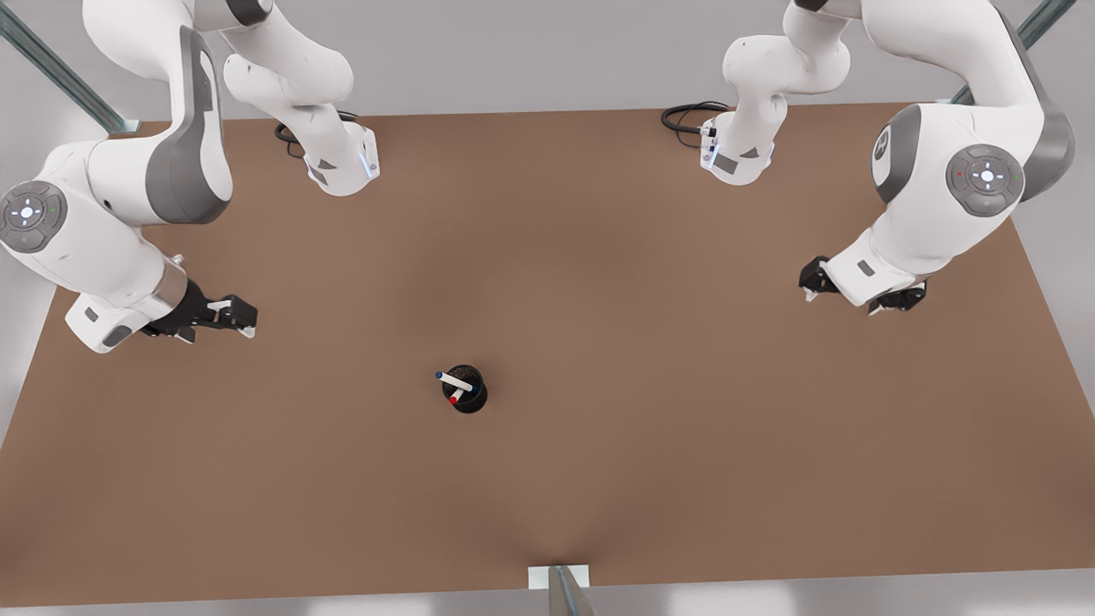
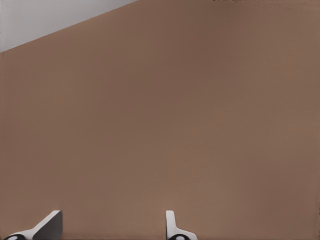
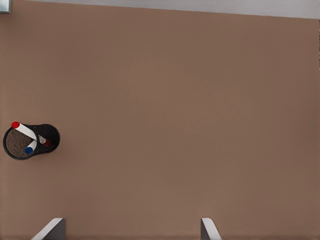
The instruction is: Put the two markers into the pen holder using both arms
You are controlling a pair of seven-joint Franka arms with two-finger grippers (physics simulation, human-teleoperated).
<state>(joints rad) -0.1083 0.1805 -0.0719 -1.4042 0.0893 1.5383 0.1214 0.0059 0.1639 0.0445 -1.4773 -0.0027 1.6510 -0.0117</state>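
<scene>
While both arms waited out at the sides of the brown table [image 1: 599, 299], we found the pen holder [image 1: 473, 399] standing upright near the middle of the tabletop, somewhat toward the near edge. It was well apart from either gripper.

Both markers were inside it. The blue marker [image 1: 455, 382] leaned steeply. Its long axis ran from the cup's interior up toward the front view's left and slightly far, and its dark blue end poked out past the rim on that side. The red marker [image 1: 459, 395] also sat tilted in the cup. Its red end showed toward the near-left of the opening, just below the blue marker's white barrel. We saw the two barrels crossing inside the cup, though we could not tell whether they touched.

The right gripper [image 1: 242, 315] hung low over the table on the front view's left, level with the middle of the table's depth, its black fingers pointing toward the front view's right. In the right wrist view its two fingers [image 3: 50, 229] stood spread wide with bare table between them, pinching nothing, and the cup lay off to one side of them.

The left gripper [image 2: 112, 229] hung on the front view's right, partly hidden beneath its own white wrist link. In the left wrist view its fingers [image 2: 172, 227] were likewise spread apart and empty over bare brown surface, with the table's edge cutting across one corner.
</scene>
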